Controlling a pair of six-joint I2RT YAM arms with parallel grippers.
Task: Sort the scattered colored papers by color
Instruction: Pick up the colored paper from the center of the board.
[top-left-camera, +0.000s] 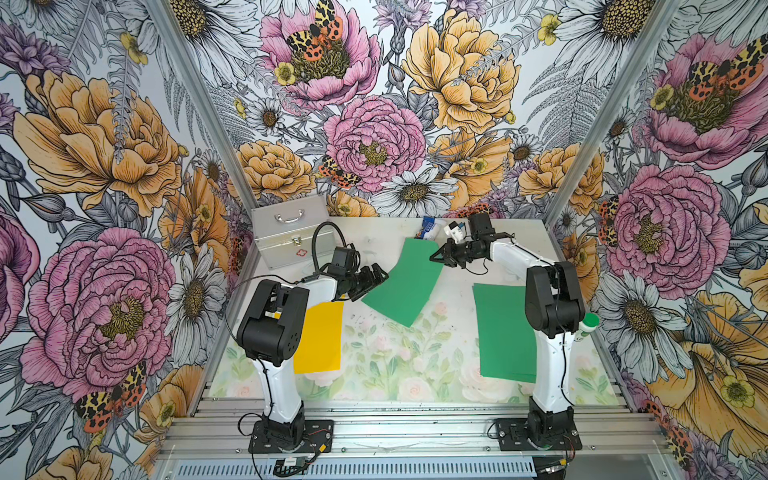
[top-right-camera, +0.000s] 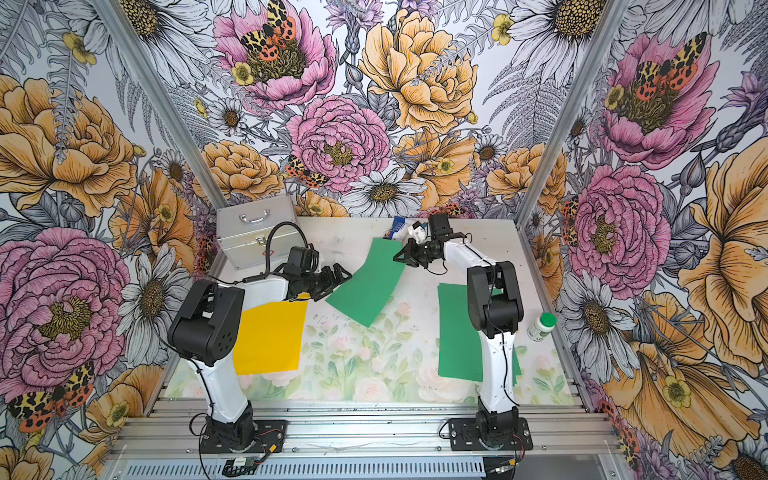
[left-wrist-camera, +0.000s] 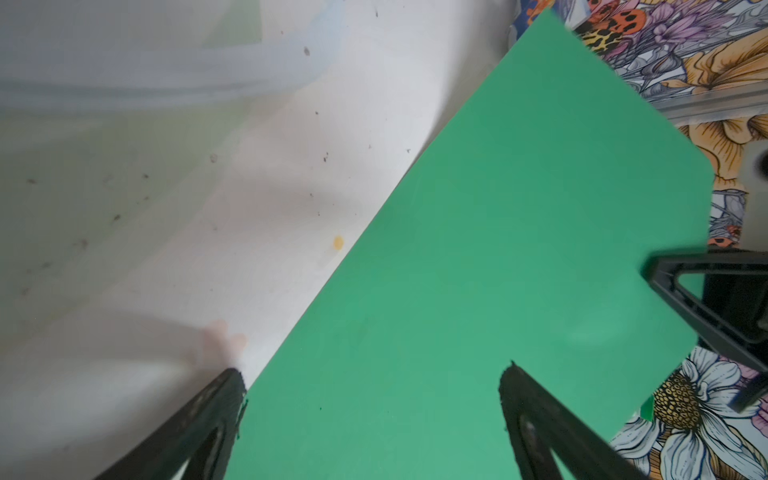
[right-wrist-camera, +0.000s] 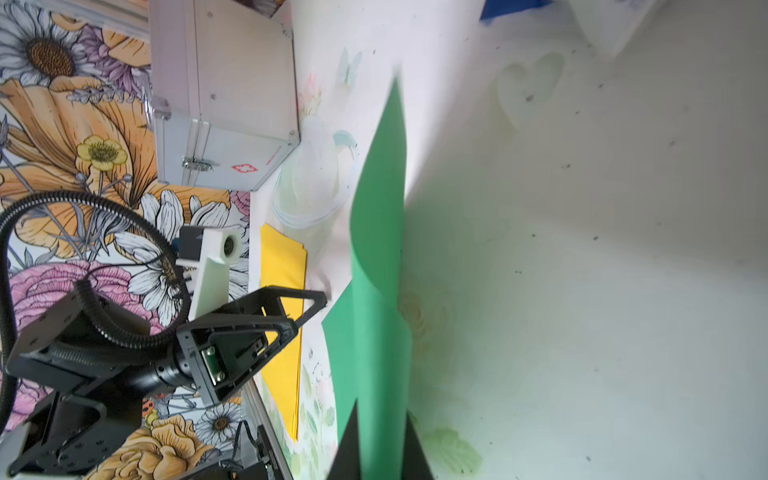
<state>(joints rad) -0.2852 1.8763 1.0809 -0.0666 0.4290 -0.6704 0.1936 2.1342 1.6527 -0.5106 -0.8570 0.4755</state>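
A green paper (top-left-camera: 405, 282) lies slantwise in the middle of the table, and its far right edge is lifted and curled. My right gripper (top-left-camera: 434, 257) is shut on that edge, and the right wrist view shows the green paper (right-wrist-camera: 378, 249) pinched between the fingers of the right gripper (right-wrist-camera: 382, 440). My left gripper (top-left-camera: 376, 276) stands open by the sheet's left corner. In the left wrist view the left gripper (left-wrist-camera: 374, 378) is spread over the green paper (left-wrist-camera: 498, 249) without gripping it. A yellow paper (top-left-camera: 320, 336) lies flat at the front left. A green stack (top-left-camera: 503, 332) lies at the right, partly hidden by the right arm.
A silver metal case (top-left-camera: 291, 232) stands at the back left with a clear plastic container (right-wrist-camera: 307, 187) beside it. A blue-and-white packet (top-left-camera: 430, 228) lies at the back wall. A white bottle with a green cap (top-left-camera: 588, 324) lies at the right edge.
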